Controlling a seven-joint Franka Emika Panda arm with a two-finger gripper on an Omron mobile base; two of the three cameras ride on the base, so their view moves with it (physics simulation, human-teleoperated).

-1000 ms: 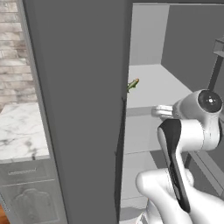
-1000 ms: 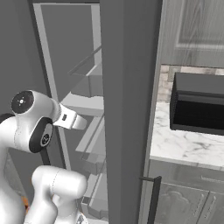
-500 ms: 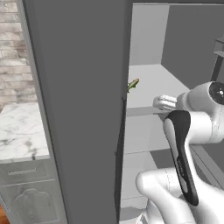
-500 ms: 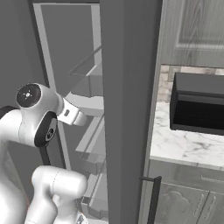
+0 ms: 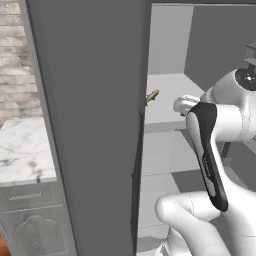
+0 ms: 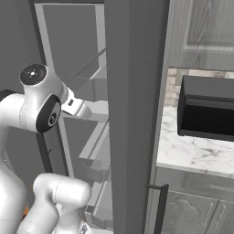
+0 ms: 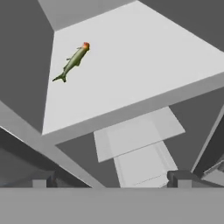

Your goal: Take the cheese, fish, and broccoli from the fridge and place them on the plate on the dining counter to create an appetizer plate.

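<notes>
Arm: white Franka arm rising from the base in front of the fridge [image 5: 100,125], its hand reaching through the open doorway at the height of an upper shelf.
Gripper: gripper [image 7: 111,180] with its two dark finger tips [image 7: 179,178] set wide apart at the bottom of the hand view, nothing between them; it hangs before the front edge of the shelf, apart from it.
Fridge: tall dark-grey cabinet; its dark front panel stands near the cameras in both base views, and the pale interior lies behind it.
Shelf: pale white-grey shelf [image 7: 144,57] inside the fridge, its front edge running across the hand view; lower shelves [image 7: 140,148] are visible beneath it.
Fish: fish [image 7: 72,61], slender and greenish with an orange end, lying flat on the shelf toward its far left corner, near the side wall, well apart from the gripper. In the left base view the fish [image 5: 152,96] peeks out just past the edge of the dark front panel, at the near left part of that shelf.
Wall counter, left: marble-topped counter [image 5: 22,155] with grey cabinet fronts beside the fridge, brick wall behind it.
Wall counter, right: marble top [image 6: 196,153] on the fridge's other side, carrying a black microwave [image 6: 208,114] against the wall, grey cabinets above and below.
</notes>
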